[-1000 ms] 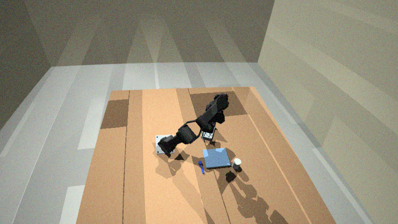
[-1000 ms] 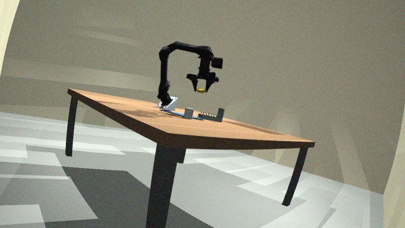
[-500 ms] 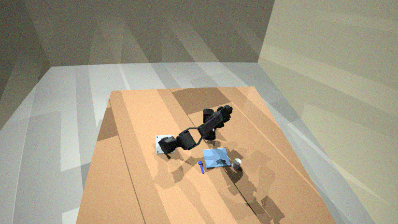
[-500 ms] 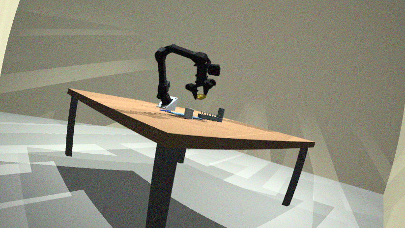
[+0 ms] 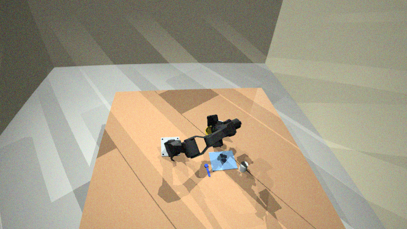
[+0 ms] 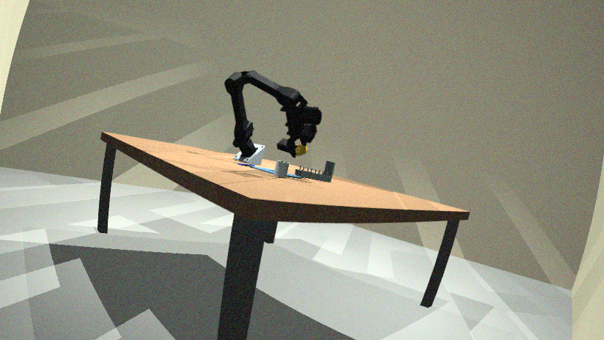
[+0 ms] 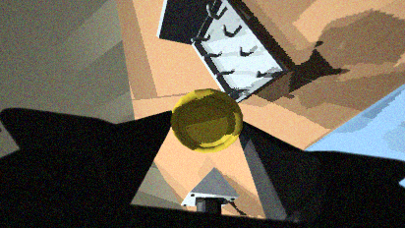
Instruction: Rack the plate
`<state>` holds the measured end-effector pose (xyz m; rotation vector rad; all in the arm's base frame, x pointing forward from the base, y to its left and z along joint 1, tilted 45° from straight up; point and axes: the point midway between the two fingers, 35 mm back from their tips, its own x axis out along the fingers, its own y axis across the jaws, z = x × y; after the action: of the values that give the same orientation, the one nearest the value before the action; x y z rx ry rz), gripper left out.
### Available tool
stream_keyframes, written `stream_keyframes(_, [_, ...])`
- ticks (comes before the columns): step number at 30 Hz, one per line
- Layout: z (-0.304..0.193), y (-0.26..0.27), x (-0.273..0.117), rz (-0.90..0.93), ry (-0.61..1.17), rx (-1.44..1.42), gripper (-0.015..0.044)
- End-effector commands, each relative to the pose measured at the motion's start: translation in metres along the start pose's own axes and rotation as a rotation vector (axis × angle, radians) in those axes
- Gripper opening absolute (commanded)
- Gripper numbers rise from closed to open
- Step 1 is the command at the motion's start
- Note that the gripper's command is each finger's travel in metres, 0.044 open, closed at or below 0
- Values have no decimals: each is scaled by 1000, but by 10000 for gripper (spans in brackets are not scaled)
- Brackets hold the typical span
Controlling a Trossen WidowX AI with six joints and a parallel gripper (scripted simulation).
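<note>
The round yellow plate (image 5: 208,131) (image 6: 301,149) (image 7: 206,140) is held by its edges between the two black fingers of my gripper (image 7: 205,120), which is shut on it. In the exterior view the plate is tilted and hangs in the air above the table, a little above and to the left of the rack's tall end. The grey dish rack (image 6: 313,174) (image 7: 261,61) has short hooked rails in rows and a tall panel at one end. In the wrist view it lies beyond the plate, up and to the right, with no gap in the picture. The arm hides nearly all of it in the top view.
A flat light-blue square (image 5: 213,167) (image 7: 376,129) lies near the rack. A white-grey cup (image 5: 243,167) (image 6: 281,169) stands beside it, and a small blue tool (image 5: 208,171) lies on its other side. The white base plate (image 5: 164,152) is under the arm's foot.
</note>
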<state>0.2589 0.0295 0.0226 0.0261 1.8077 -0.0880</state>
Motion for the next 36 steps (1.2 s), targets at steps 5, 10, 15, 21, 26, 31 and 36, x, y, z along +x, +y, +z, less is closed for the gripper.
stream_keyframes(5, [2,-6,8,141,-65,-163,0])
stream_keyframes(10, [2,-10,13,212,-119,-261,0])
stream_keyframes(15, [3,-14,17,274,-188,-359,0])
stream_keyframes(21, [3,-19,19,326,-286,-484,0])
stream_keyframes(26, [3,-22,21,355,-378,-586,0])
stream_keyframes(31, [2,-26,21,369,-478,-687,0])
stream_keyframes(36, [1,-31,22,371,-586,-781,0])
